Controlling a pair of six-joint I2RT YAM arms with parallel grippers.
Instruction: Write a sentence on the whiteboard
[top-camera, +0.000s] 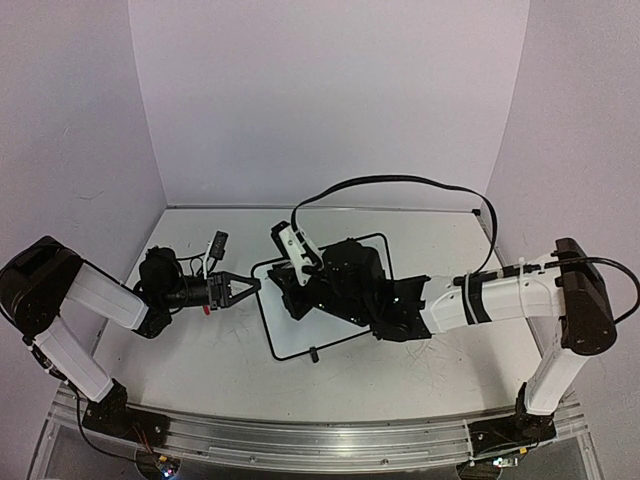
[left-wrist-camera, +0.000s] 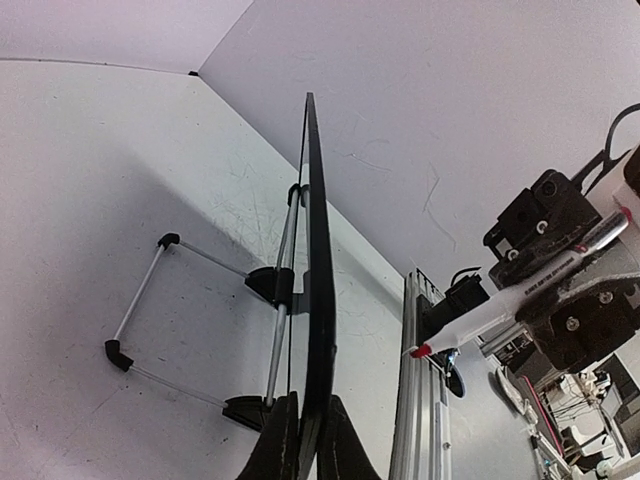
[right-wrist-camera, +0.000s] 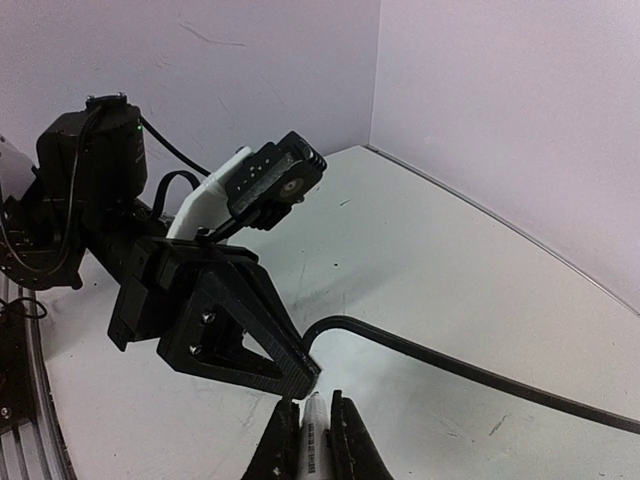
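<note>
Whiteboard (top-camera: 292, 330) edge pinched between left jaws; right jaws clamp marker (left-wrist-camera: 495, 308).

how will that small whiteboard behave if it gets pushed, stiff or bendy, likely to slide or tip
The whiteboard looks very thin edge-on yet straight, so probably light and fairly stiff. Its thin wire stand suggests it may rock or tip under a push. On the smooth table it would likely slide, though the left claw pinching its edge should steady it.

Left end effector (top-camera: 248, 289) grips the whiteboard (top-camera: 288, 330) at its left edge; right end effector (top-camera: 285, 282) hangs above it.
</note>
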